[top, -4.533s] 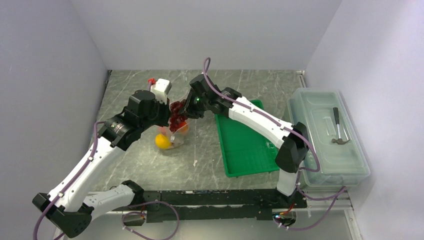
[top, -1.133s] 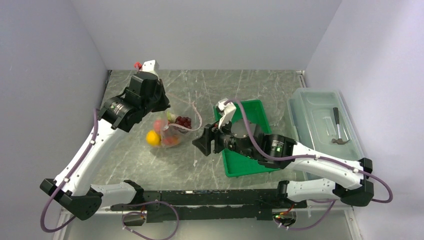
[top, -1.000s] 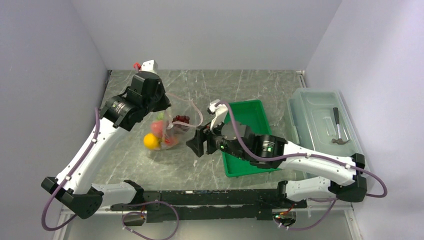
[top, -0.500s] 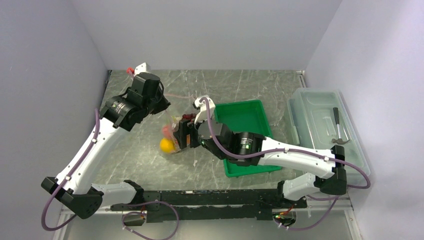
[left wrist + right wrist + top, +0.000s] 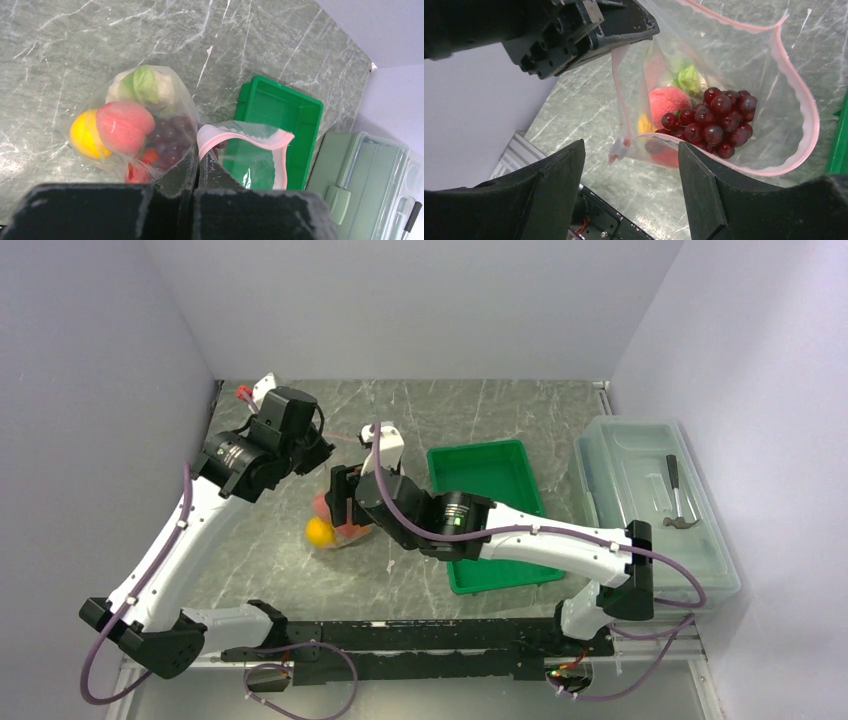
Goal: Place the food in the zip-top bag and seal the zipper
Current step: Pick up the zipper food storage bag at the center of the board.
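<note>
The food [image 5: 125, 127] sits in the bag [image 5: 175, 107] at mid-frame, but its pink zipper [image 5: 205, 140] gapes unsealed; left claw [image 5: 198, 152] is clamped on the zipper, right claw [image 5: 630, 150] hangs spread apart.

- The counter [image 5: 100, 30] was grey-green, veined with white like marble.
- The bag [image 5: 774, 60] was clear, with a pale pink strip [image 5: 810, 117] along its mouth.
- The grapes [image 5: 716, 120] were dark red, the lemon [image 5: 83, 134] yellow, the oblong fruit [image 5: 125, 126] pinkish red, the lettuce [image 5: 142, 85] pale green and white.
- The tray [image 5: 280, 107] was bright green.
- The left tool [image 5: 196, 156] and right tool [image 5: 629, 150] were black.
</note>
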